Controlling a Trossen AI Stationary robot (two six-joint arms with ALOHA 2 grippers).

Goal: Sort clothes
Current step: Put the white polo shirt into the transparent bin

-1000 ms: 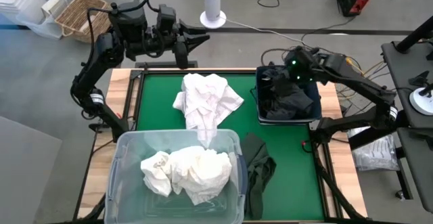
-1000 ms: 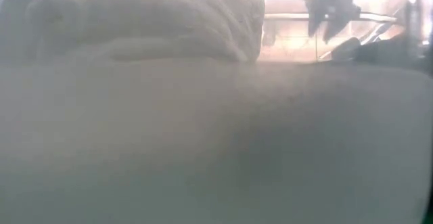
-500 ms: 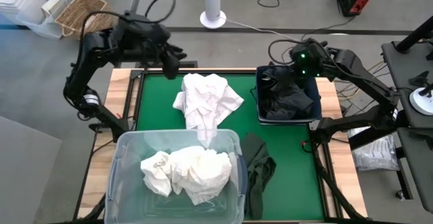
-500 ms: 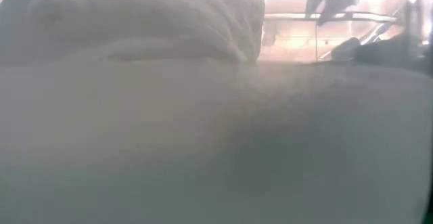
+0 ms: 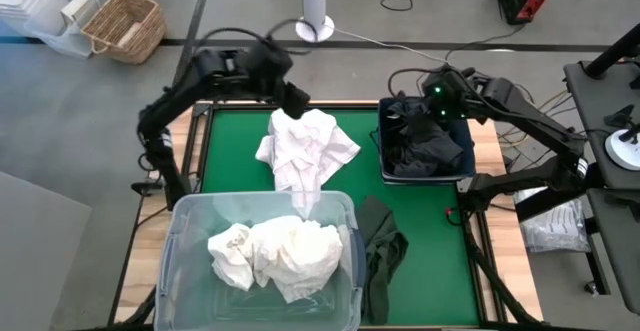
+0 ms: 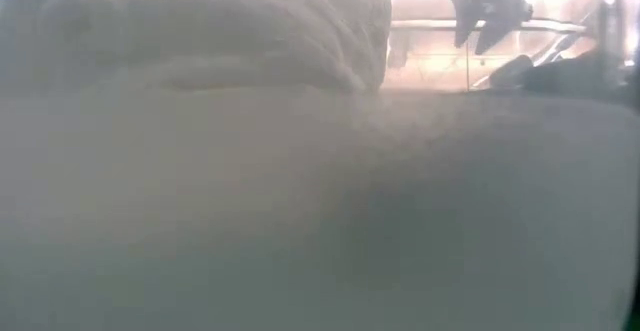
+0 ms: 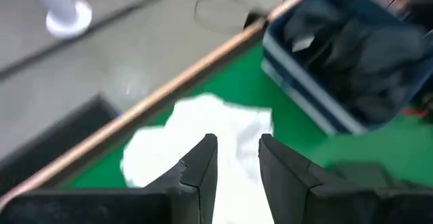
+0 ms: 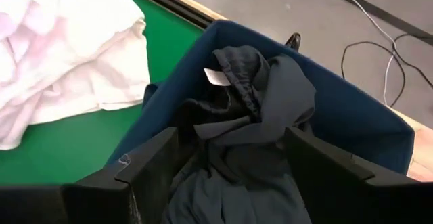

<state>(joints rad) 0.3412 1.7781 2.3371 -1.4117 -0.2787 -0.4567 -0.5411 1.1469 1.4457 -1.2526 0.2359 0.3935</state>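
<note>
grey workshop floor all round, with a wicker basket [image 5: 122,21] and a white fan base [image 5: 315,26] beyond the far edge; green-topped counter [image 5: 232,161] in the middle. sorted by colour so far: white garments heaped in the clear plastic tub [image 5: 186,271] at the near left, dark garments [image 5: 425,143] piled in the dark blue bin [image 5: 458,176] at the far right, so light and dark stay apart. still loose on the mat: a white garment [image 5: 303,149] at the far centre, draping toward the tub's rim, and an olive green garment [image 5: 382,246] just right of the tub. left gripper [image 5: 292,101] poised over the far edge of the white garment, fingers [image 7: 203,166] parted by a narrow gap with nothing between them, probably lined up to pinch the cloth for the tub. right gripper [image 5: 437,96] hanging above the bin's far rim, fingers [image 8: 152,160] spread wide and empty over the dark heap, apparently just clear of a drop. low view blocked by pale cloth.
</note>
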